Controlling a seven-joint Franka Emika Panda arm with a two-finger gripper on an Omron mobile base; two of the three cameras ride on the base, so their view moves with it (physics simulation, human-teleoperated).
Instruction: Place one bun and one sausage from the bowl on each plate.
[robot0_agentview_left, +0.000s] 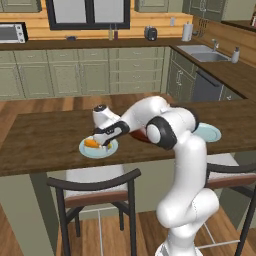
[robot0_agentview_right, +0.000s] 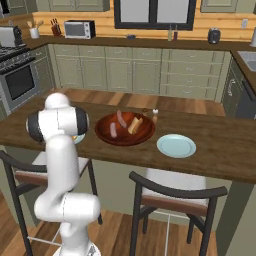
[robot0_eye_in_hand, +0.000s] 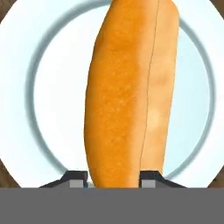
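Golden bun (robot0_eye_in_hand: 131, 92) sits clamped between my gripper (robot0_eye_in_hand: 113, 178) fingertips, its long axis running bottom to top of the hand view, directly over the pale blue plate (robot0_eye_in_hand: 52, 109) at centre frame.

Bun (robot0_eye_in_hand: 131, 92) covers left plate (robot0_agentview_left: 98, 149) middle; right plate (robot0_agentview_right: 176, 145) bare, open from above.

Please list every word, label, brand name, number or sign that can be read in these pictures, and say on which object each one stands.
None: no readable text in any view.
The microwave shows no legible brand or digits.
The bun, the plate, the bowl and the gripper carry no markings.
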